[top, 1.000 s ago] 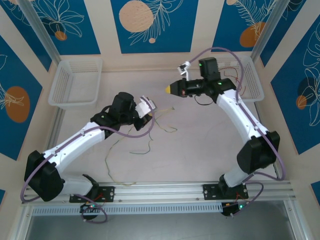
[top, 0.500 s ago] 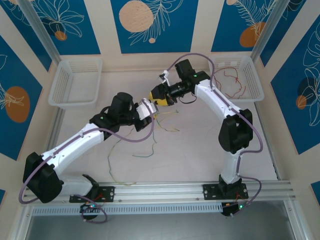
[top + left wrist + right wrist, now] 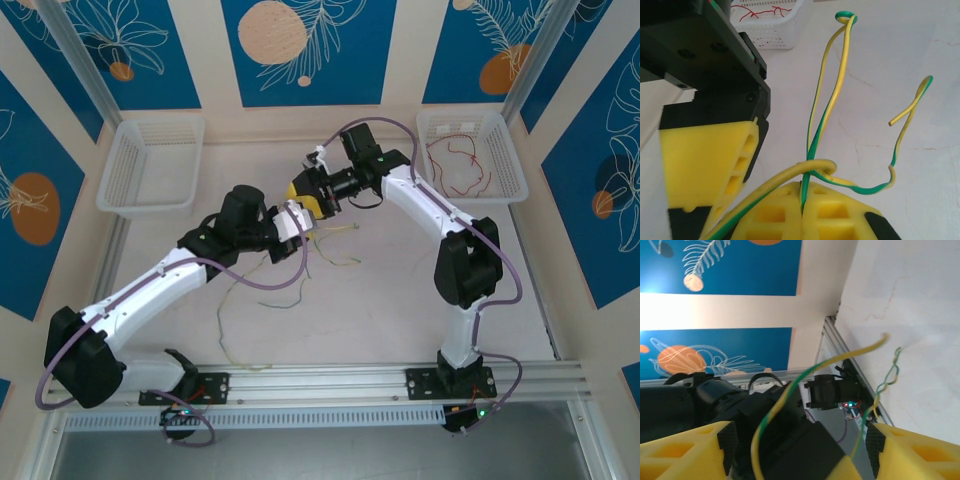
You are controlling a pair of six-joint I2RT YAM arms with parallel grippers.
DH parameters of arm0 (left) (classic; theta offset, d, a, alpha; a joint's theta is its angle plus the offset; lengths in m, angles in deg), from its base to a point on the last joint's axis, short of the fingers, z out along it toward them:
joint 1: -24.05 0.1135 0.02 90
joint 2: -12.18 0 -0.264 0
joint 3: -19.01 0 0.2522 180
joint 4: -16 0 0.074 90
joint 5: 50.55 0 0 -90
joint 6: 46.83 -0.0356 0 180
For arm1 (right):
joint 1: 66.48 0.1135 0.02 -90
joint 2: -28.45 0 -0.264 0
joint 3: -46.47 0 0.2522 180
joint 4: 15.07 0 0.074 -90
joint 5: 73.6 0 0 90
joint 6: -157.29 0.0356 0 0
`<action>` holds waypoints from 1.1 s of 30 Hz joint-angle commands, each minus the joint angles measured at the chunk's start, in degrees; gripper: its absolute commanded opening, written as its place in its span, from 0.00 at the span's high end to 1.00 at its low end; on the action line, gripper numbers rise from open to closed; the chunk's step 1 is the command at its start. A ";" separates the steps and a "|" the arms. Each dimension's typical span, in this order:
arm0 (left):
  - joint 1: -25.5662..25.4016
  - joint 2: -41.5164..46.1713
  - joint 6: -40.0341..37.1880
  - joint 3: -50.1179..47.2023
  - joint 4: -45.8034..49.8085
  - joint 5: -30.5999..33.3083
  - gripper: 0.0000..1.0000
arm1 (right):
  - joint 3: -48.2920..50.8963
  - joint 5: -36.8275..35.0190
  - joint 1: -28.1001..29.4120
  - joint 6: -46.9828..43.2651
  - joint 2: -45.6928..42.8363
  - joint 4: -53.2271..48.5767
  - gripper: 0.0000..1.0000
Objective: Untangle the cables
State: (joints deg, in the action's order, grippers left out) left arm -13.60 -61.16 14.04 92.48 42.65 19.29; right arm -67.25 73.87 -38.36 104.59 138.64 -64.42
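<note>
Your right arm has swung away from the right-hand basket to the middle of the bench [image 3: 400, 300]. Its right end effector [image 3: 303, 197] now stands released, foam pads spread wide, just beside the left end effector [image 3: 802, 212]. That one is clenched on a thin, limp green-and-yellow striped wire [image 3: 836, 80], which loops out from the ribbed yellow pads [image 3: 775, 215]. More squiggly strands trail over the pale bench; you cannot count them apart. One red wire [image 3: 462, 165] lies in the right of two white mesh baskets [image 3: 510, 160].
</note>
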 commanded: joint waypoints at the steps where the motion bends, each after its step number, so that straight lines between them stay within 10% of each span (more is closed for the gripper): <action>1: -0.58 -0.39 -1.20 0.65 0.11 -1.90 1.00 | -0.76 5.72 2.56 3.57 -0.28 2.51 0.32; 17: -0.61 0.37 -0.64 0.41 0.01 -1.55 1.00 | 1.78 5.64 1.28 13.36 -2.91 12.43 0.99; 33: -0.49 1.00 3.57 -2.00 -2.91 2.46 1.00 | 12.95 -9.16 -10.25 8.27 -16.24 9.79 1.00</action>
State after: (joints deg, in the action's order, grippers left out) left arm -13.71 -60.50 15.73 91.21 39.67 21.02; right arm -56.04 70.87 -48.13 115.78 125.70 -52.42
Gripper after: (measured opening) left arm 0.049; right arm 0.058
